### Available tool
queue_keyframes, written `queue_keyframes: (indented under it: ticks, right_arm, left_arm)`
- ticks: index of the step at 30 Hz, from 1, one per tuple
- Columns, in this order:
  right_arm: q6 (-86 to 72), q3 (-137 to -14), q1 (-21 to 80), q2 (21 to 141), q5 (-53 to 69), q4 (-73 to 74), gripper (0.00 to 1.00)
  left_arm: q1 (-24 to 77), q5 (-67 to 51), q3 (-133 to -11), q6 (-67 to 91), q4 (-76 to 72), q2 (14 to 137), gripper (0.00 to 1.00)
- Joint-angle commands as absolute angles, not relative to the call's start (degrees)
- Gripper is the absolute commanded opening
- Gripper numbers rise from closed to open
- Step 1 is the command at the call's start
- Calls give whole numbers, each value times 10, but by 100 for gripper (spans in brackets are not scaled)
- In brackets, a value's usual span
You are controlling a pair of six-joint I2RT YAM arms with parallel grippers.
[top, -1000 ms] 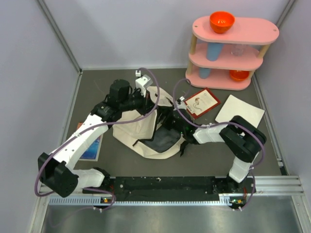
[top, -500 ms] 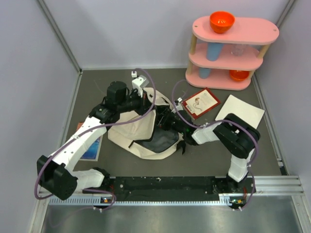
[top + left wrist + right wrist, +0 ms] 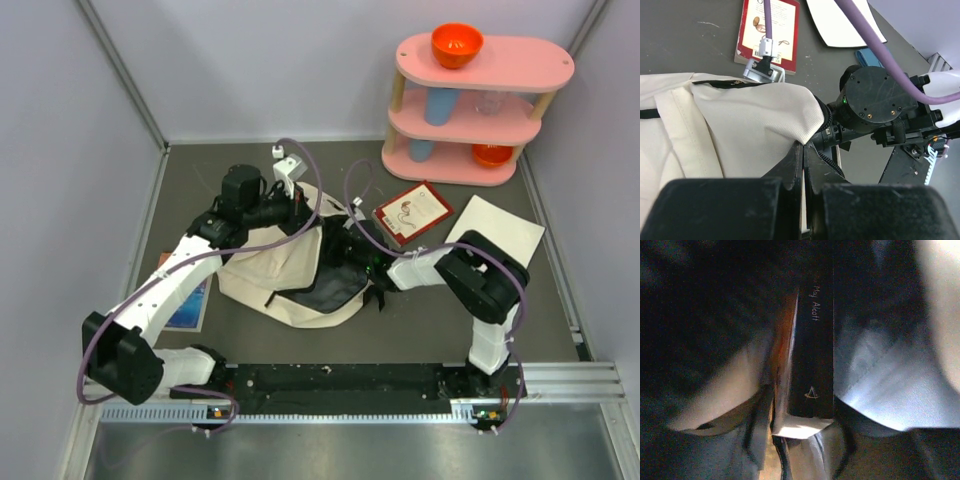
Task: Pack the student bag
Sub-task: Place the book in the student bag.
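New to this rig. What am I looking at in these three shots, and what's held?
Two robot arms bolted to a dark table, each ending in a two-finger tool. One picture looks down from above and behind; the others come from wrist cameras. The left tool is shut on an edge of the large beige canvas backpack. The right tool reaches inside it; its camera shows a dark book spine, grip unclear. Nearby lie a red-covered book, a white sheet and a pink three-tier shelf.

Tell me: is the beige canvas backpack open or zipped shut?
Open: beige canvas backpack rim pinched by left end effector; dark lining exposed; right end effector inside.
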State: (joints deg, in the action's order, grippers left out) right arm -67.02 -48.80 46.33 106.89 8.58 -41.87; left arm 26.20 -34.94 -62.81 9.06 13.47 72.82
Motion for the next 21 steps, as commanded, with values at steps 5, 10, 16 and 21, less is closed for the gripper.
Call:
queue_keyframes:
  ticks: [5, 10, 16, 21]
  right_arm:
    - [-586, -460, 449, 953, 70, -290, 59]
    - [-528, -457, 447, 867, 48, -184, 67]
    - [-485, -446, 448, 742, 2, -42, 64]
    - [-426, -426, 446, 658, -70, 47, 66]
  left_arm:
    - [258, -271, -606, 105, 77, 660, 0]
    - [255, -261, -601, 102, 90, 651, 0]
    - [255, -261, -588, 108, 85, 643, 0]
    - [255, -257, -580, 110, 85, 635, 0]
